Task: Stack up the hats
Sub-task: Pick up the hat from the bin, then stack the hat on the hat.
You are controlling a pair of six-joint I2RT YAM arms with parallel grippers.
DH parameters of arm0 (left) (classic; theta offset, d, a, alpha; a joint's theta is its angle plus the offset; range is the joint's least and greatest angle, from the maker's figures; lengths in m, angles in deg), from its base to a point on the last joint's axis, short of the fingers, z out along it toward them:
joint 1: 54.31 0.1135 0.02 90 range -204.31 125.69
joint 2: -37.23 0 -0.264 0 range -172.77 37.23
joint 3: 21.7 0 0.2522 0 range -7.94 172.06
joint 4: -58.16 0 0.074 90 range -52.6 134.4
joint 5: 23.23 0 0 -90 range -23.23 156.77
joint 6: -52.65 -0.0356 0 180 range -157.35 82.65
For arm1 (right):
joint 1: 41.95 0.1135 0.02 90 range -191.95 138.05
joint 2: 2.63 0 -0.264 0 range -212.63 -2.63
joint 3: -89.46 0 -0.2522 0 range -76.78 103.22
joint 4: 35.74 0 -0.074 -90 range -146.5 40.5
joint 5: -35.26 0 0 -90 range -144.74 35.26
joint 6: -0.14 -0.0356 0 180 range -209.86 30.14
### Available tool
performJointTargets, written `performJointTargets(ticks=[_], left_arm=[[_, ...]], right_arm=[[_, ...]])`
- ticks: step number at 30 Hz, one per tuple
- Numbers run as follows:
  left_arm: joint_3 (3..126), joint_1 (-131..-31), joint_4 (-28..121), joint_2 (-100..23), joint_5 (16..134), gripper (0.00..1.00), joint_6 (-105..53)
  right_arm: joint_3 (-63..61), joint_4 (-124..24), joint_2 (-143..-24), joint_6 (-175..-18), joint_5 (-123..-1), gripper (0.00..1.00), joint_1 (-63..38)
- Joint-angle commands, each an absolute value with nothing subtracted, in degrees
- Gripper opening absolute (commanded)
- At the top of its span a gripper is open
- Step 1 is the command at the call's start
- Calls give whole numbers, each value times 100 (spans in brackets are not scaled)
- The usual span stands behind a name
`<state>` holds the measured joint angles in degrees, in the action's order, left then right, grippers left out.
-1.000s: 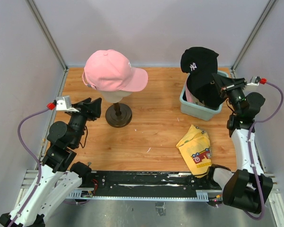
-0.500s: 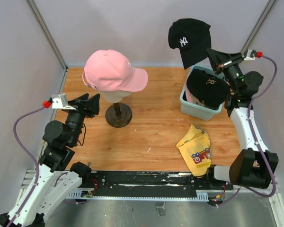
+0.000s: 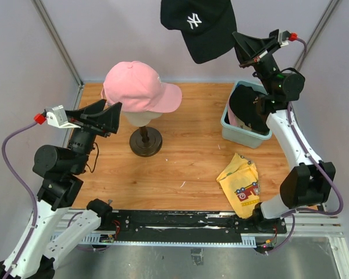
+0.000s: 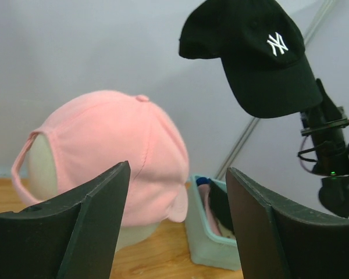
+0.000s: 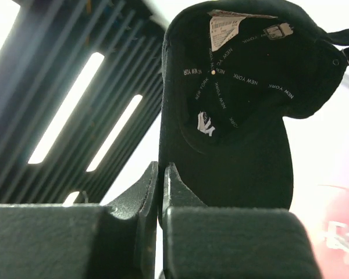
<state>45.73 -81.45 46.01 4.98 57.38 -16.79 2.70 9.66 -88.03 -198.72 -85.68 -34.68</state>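
Table: a wood-grain tabletop point(image 3: 186, 157) is enclosed by pale grey walls; both arm bases are bolted at its near edge.
Right arm: it is raised high over the far right corner, well above the tabletop.
Left arm: it is raised at the left side, with the wrist aimed toward the mannequin.
Mannequin: a cream mannequin head point(image 3: 141, 118) is carried upright on a dark round-based stand point(image 3: 145, 141), left of centre.
Bin: a teal plastic bin point(image 3: 231, 129) is set at the far right. A second black fabric cap point(image 3: 251, 107) is lodged on top of its contents, and pink fabric is seen against its left wall.
Pink cap: a pink fabric baseball cap point(image 3: 136, 87) is seated on the mannequin head, brim pointed right.
Logo cap: a black fabric baseball cap with a white embroidered logo point(image 3: 200, 26) is held in the air, higher than the mannequin and the bin and touching neither. Its brim is turned toward the right gripper.
Cloth: a crumpled yellow cloth with red print point(image 3: 241, 183) is laid on the tabletop, nearer the arms than the bin and apart from it.
Right gripper point(image 3: 237, 45): the jaws are pinched tight on the brim edge of the logo cap. The cap's taped inner seams are seen in the right wrist view.
Left gripper point(image 3: 113, 118): the jaws are spread wide with nothing between them. The pink cap is seen beyond the gap, and no contact is made.
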Motion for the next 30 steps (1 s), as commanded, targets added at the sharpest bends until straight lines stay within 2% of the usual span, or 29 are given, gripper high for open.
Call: performJointTargets(ticks=[1, 8, 16, 24, 30], left_arm=[[5061, -8120, 5106, 155, 6172, 74, -1233], [6149, -8120, 5395, -633, 6154, 82, -623], [6812, -8120, 5766, -1028, 5855, 98, 201], [7491, -8120, 5915, -1607, 6906, 99, -37], [7246, -8112, 6234, -1710, 7263, 98, -474]], right_arm=[[849, 2011, -8861, -20710, -8346, 1, -2891], [1361, 2197, -8970, -20885, -8248, 1, -1863], [1506, 2243, -8806, -20816, -8111, 0, -1222], [1368, 2204, -8500, -20907, -7938, 1, -854], [1634, 1728, -8288, -20853, -7796, 1, -750]])
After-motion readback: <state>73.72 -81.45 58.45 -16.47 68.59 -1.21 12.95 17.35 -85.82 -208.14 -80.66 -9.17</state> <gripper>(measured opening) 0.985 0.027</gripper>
